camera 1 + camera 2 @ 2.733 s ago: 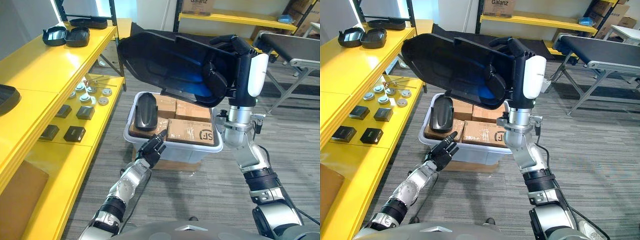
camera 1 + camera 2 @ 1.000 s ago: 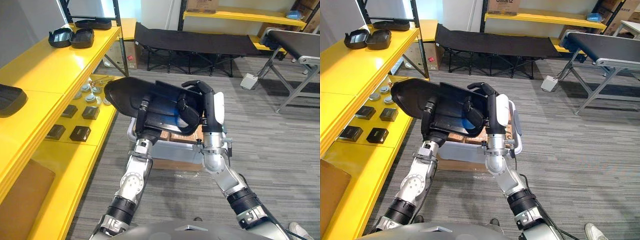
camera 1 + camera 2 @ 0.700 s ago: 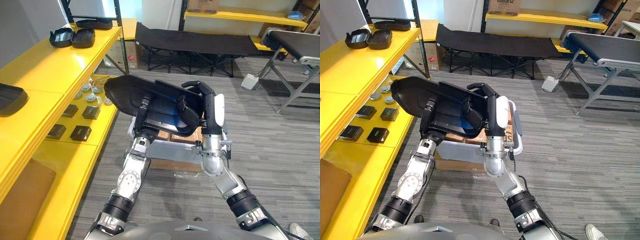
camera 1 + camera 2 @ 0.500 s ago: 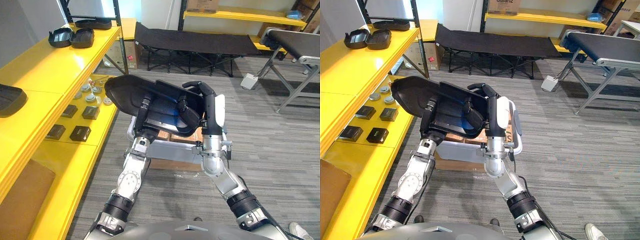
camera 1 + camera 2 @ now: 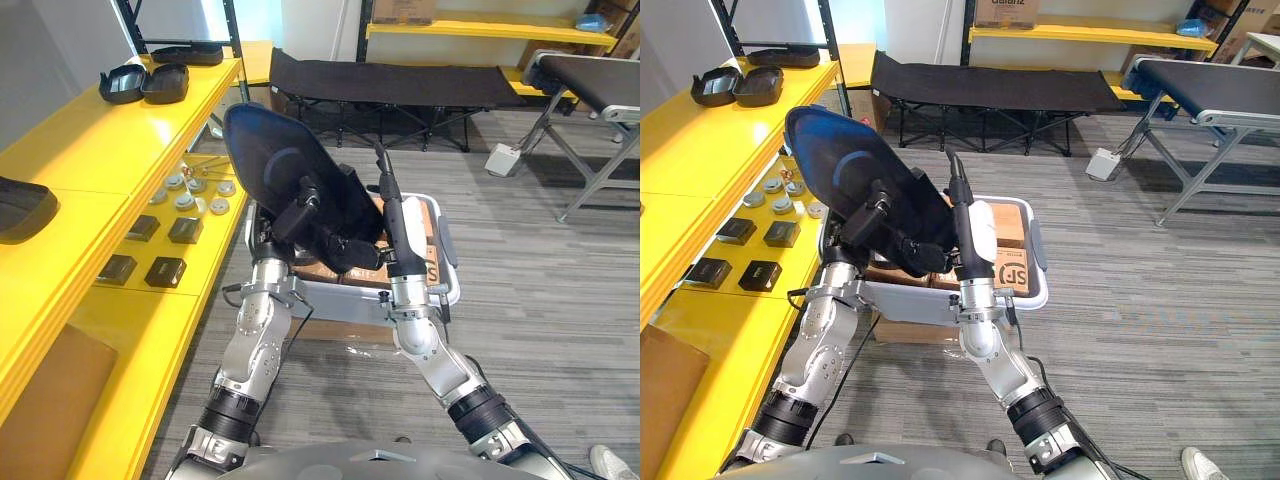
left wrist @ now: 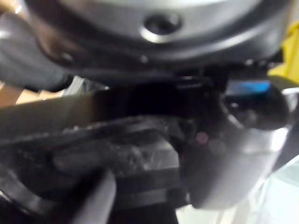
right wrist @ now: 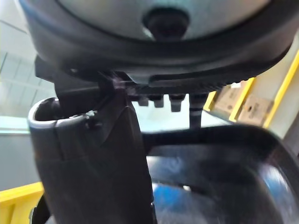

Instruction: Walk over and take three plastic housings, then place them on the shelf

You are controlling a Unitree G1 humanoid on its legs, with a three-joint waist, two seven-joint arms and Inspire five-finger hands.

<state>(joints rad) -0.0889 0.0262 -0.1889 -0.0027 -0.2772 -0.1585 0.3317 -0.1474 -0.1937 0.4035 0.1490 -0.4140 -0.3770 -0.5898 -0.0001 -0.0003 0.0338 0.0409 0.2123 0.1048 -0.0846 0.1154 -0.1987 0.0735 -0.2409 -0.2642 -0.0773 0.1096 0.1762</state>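
Note:
A large black plastic housing (image 5: pixel 280 170) stands almost upright in the air over the bin, its hollow inside towards me. My left hand (image 5: pixel 300 208) comes up from below and is curled round its lower edge. My right hand (image 5: pixel 392 210) stands beside the housing's right edge with its fingers straight and pointing up, no longer wrapped round it. In the right wrist view the housing's hollow inside (image 7: pixel 210 186) lies just past that hand. More black housings (image 5: pixel 145 82) lie on the yellow shelf's (image 5: pixel 90 140) top at the far left, and another housing (image 5: pixel 20 205) nearer me.
A white bin (image 5: pixel 445 295) with cardboard boxes sits on the floor under the hands. The shelf's lower level holds small dark blocks (image 5: pixel 165 272) and round metal parts (image 5: pixel 185 195). A black cot (image 5: pixel 400 80) stands behind, a conveyor frame (image 5: pixel 590 90) at the right.
The housing has swung from lying across both hands to nearly upright. My right hand's fingers have straightened and let go of it; the left hand has taken hold.

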